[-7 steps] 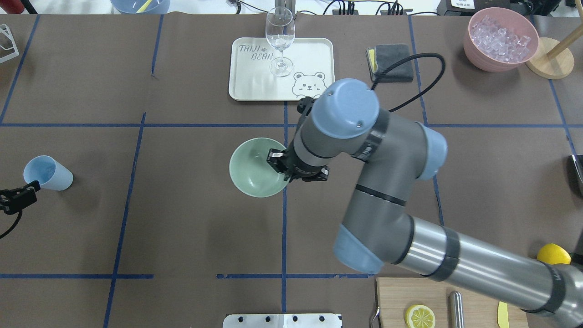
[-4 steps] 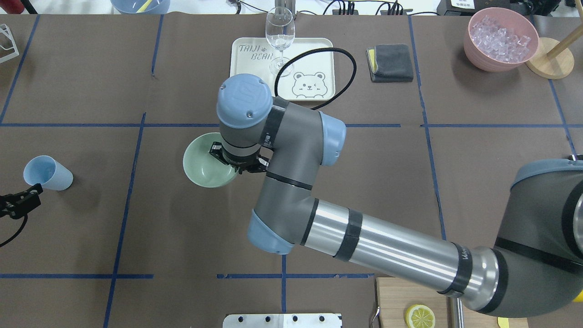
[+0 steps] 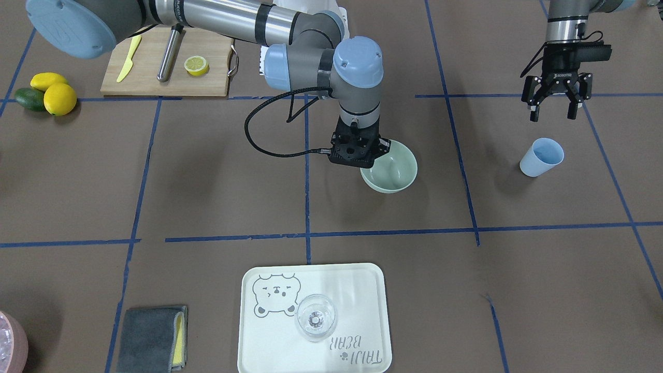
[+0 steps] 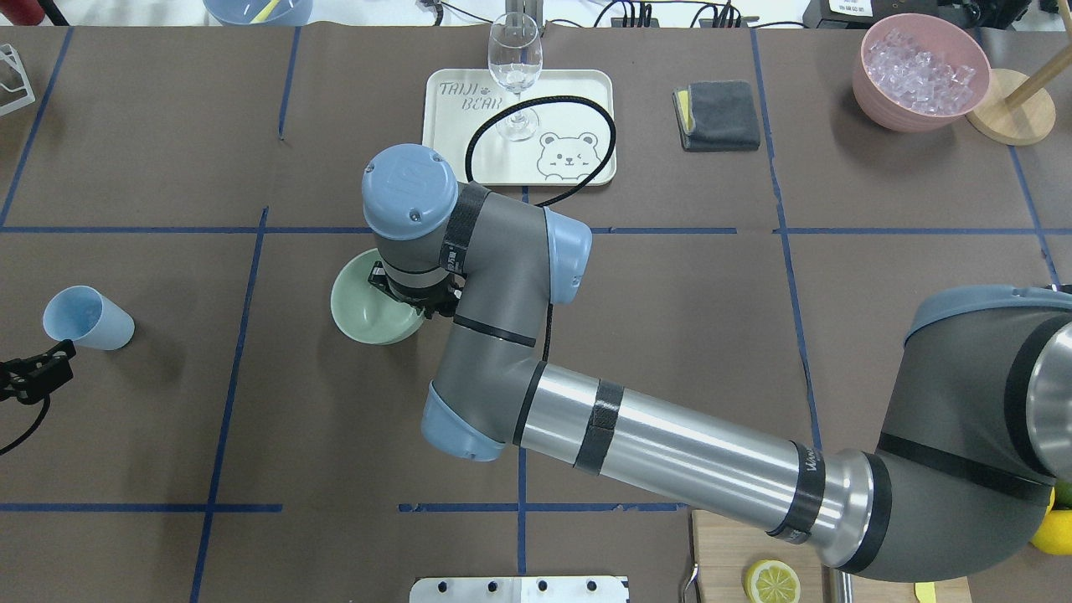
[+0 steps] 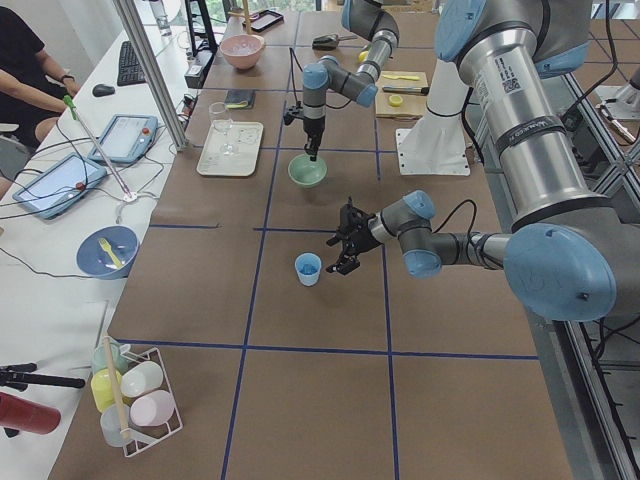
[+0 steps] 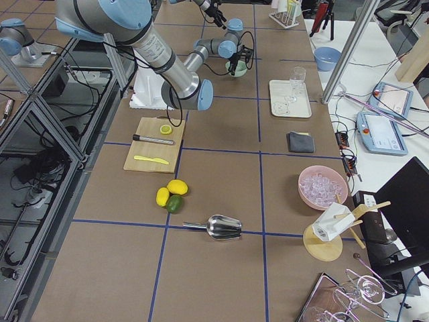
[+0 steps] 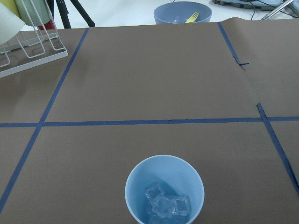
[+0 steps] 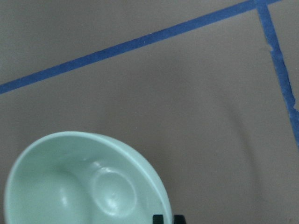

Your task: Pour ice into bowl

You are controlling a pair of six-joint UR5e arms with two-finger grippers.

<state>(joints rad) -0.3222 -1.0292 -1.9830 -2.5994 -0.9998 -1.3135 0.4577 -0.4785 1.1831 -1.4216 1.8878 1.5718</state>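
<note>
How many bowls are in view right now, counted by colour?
Mint-green bowl: 1
Pink bowl: 1
Blue bowl: 1
Total: 3

left arm: claw [image 3: 552,115] spread, pointing down | right arm: extended across, claw [image 3: 364,163] clamped on bowl [image 3: 400,172] rim
</note>
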